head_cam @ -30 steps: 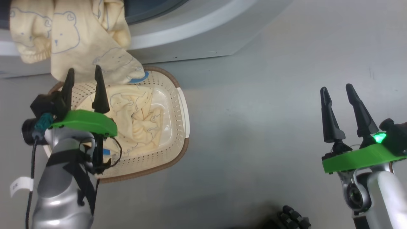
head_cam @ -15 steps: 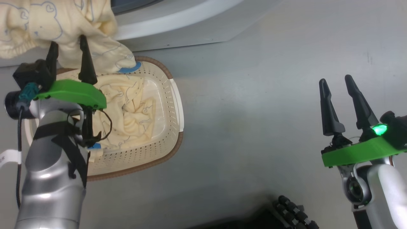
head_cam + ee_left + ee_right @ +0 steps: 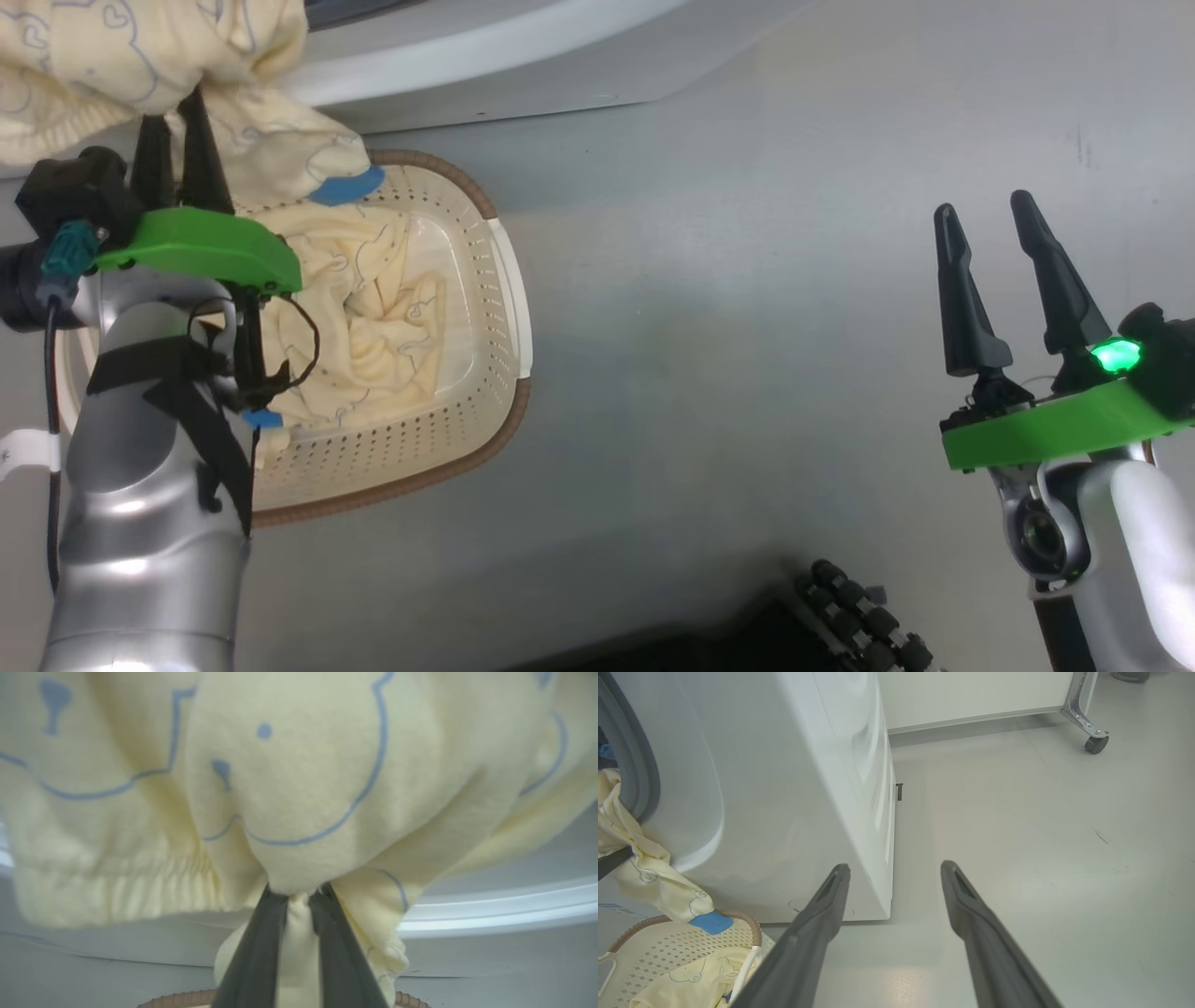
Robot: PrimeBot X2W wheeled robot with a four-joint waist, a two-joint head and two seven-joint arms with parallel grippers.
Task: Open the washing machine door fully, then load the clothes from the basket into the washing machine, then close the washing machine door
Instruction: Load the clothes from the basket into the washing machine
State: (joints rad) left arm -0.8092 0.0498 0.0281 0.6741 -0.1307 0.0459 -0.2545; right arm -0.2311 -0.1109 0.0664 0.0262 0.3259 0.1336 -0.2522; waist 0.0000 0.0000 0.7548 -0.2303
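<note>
A cream-yellow garment of the clothes (image 3: 93, 56) hangs out of the washing machine (image 3: 523, 65) down to the basket (image 3: 411, 448), ending in a blue cuff (image 3: 345, 187). My left gripper (image 3: 175, 117) is shut on a fold of this garment. The left wrist view shows fabric (image 3: 289, 788) pinched between the gripper (image 3: 299, 893) fingers. More cream clothes (image 3: 373, 308) lie in the basket. My right gripper (image 3: 981, 203) stands open over bare floor, far right. In the right wrist view it (image 3: 894, 866) points at the washing machine's (image 3: 784, 788) corner. The washing machine door is out of view.
The grey rubber seal (image 3: 640, 765) shows with cloth (image 3: 644, 877) draped over it, above the basket (image 3: 668, 947). A white unit on a castor (image 3: 1096, 744) stands behind. A dark ribbed part (image 3: 859, 616) sits at the bottom edge. Grey floor spreads to the right.
My left gripper has moved to the hanging garment and its fingers have closed on a fold of it. The head camera has shifted a little. The right gripper stays open.
</note>
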